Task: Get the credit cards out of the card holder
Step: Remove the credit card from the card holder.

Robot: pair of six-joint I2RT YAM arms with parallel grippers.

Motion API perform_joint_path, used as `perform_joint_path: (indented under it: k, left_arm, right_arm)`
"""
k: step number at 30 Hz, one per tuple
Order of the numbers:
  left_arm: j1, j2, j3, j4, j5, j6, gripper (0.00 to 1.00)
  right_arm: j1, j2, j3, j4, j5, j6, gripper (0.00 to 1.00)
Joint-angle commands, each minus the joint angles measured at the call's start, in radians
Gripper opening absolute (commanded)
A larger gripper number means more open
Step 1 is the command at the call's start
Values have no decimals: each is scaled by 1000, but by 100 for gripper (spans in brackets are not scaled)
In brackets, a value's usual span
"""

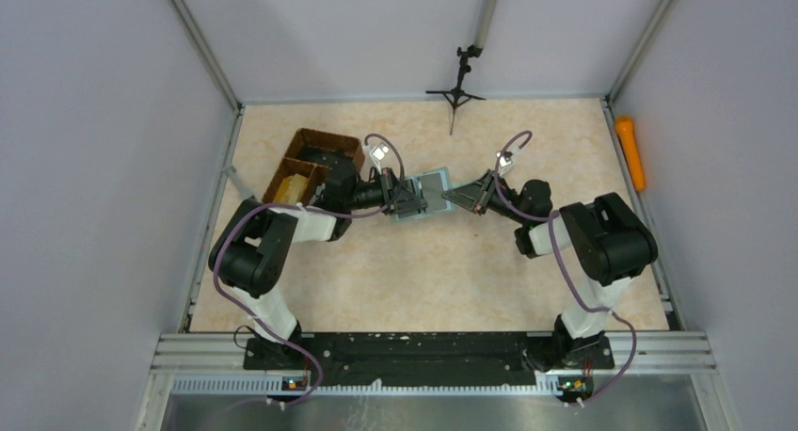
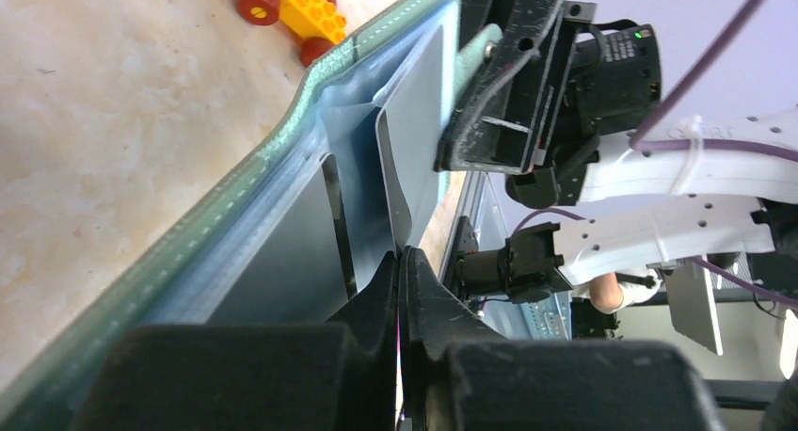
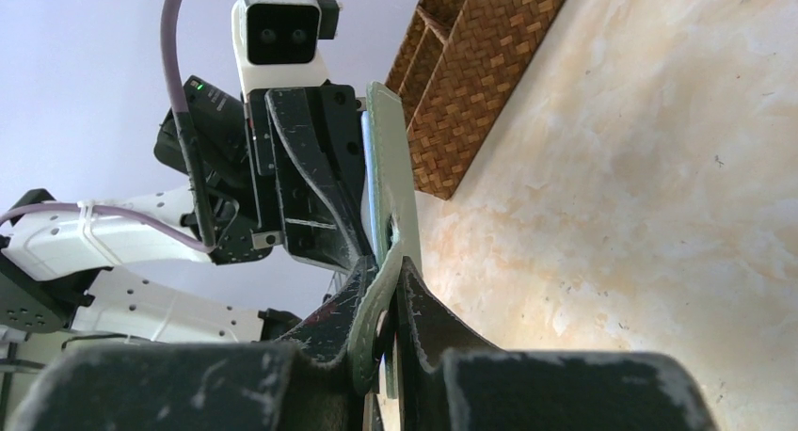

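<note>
The grey-green card holder (image 1: 431,194) hangs open between my two grippers, its blue-grey inside (image 2: 353,120) facing the left wrist camera. My left gripper (image 2: 402,257) is shut on the edge of a pale grey credit card (image 2: 414,139) that sticks out of a pocket. A dark card (image 2: 282,262) lies in a slot beside it. My right gripper (image 3: 388,252) is shut on the holder's stitched green flap (image 3: 388,167). In the top view the left gripper (image 1: 408,201) and the right gripper (image 1: 463,198) face each other across the holder.
A brown wicker tray (image 1: 315,158) with a yellow block (image 1: 294,184) stands behind the left arm, close to the holder. A yellow toy with red wheels (image 2: 292,12) lies on the table. A small tripod (image 1: 458,87) stands at the back, and an orange object (image 1: 630,153) lies beyond the right rail.
</note>
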State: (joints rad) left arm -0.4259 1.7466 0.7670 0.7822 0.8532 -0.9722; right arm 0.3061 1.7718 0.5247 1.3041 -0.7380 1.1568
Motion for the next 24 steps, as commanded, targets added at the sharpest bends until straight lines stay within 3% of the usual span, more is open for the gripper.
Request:
perform_joint_path:
  k: [1,24]
  left_arm:
    - [3,-35,-14,178,41,-46,0]
    - [48,-40,-31,170,39,-54,0]
  right_arm:
    - [-4,19,8,116,-24,22,0]
    - [-76,6,-38,253,-42,98,0]
